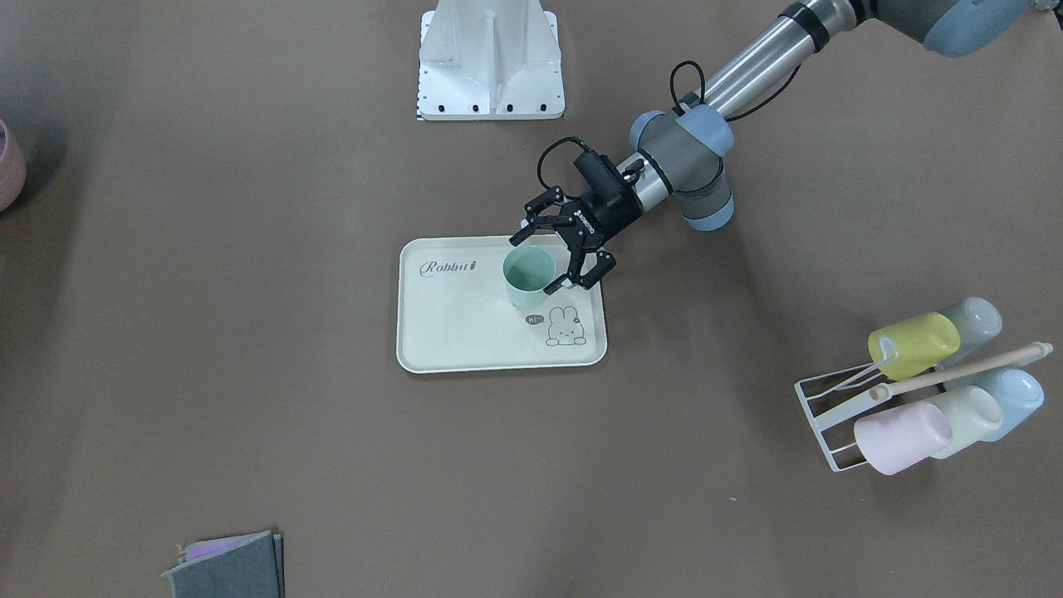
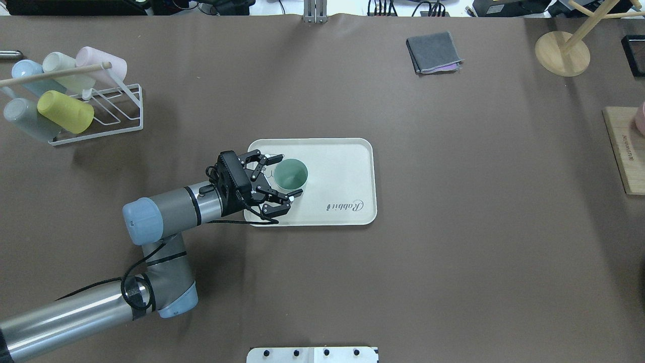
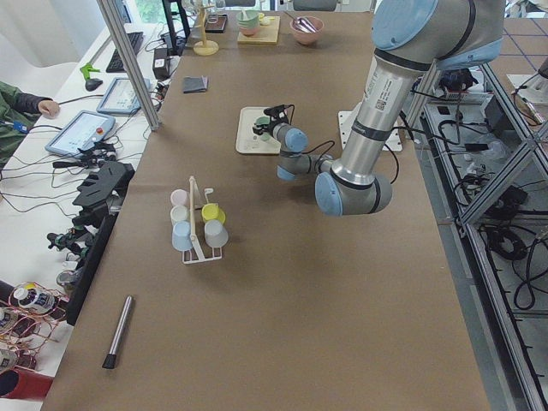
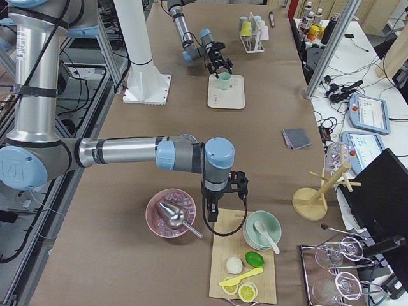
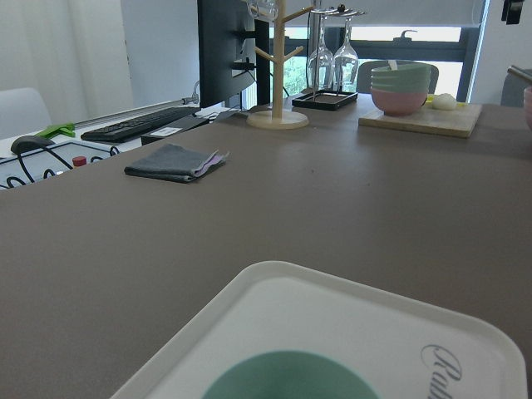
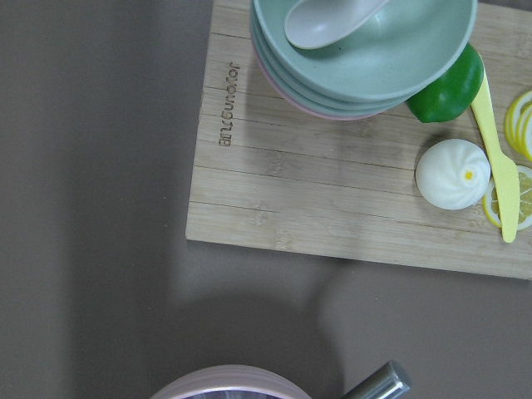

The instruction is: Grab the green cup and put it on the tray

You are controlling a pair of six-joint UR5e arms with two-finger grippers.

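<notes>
The green cup (image 1: 528, 278) stands upright on the cream Rabbit tray (image 1: 465, 332), near the tray's edge on the arm's side. It also shows in the overhead view (image 2: 291, 174) on the tray (image 2: 342, 161). My left gripper (image 1: 536, 264) (image 2: 288, 175) is open, with one finger on each side of the cup at rim height. The left wrist view shows only the cup's rim (image 5: 291, 378) on the tray (image 5: 332, 316). My right gripper (image 4: 215, 213) hangs far off over a cutting board's edge. It is open.
A white wire rack (image 2: 101, 108) with several pastel cups stands to the left of the tray in the overhead view. A folded grey cloth (image 2: 433, 53), a wooden stand (image 2: 562, 53) and a cutting board (image 2: 625, 148) with bowls (image 6: 366, 58) lie on the right side.
</notes>
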